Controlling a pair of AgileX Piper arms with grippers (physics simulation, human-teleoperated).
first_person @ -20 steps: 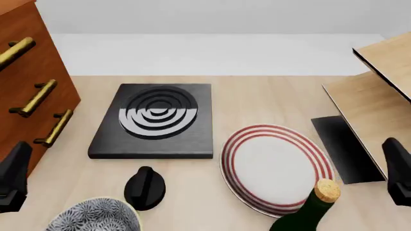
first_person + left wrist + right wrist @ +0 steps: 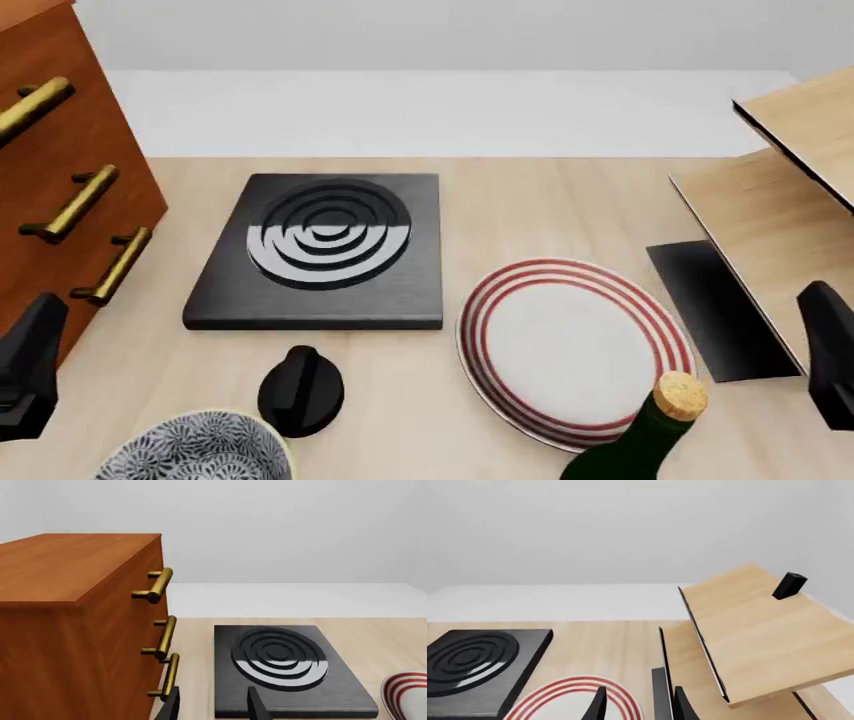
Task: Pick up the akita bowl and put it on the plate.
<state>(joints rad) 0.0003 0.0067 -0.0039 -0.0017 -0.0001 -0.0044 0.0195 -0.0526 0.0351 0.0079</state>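
No readable text or labels anywhere

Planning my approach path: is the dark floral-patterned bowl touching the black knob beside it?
Touching. The front view shows no strip of bare wooden tabletop between the dark floral-patterned bowl and the black knob.

Lighting: bright, even and diffuse throughout; no single source can be identified. Shadows: soft and faint, seen only as thin dark edges under the black slab (image 2: 320,255) and the plate (image 2: 577,350) on the worktop (image 2: 534,200). Glare: a sharp-edged pale band is shown across the near half of the slab's raised rings; a dull sheen is noted on the brass handles (image 2: 160,584). Focus: all three views are rendered crisp, without blur or grain. Distortion: none is evident at the edges.
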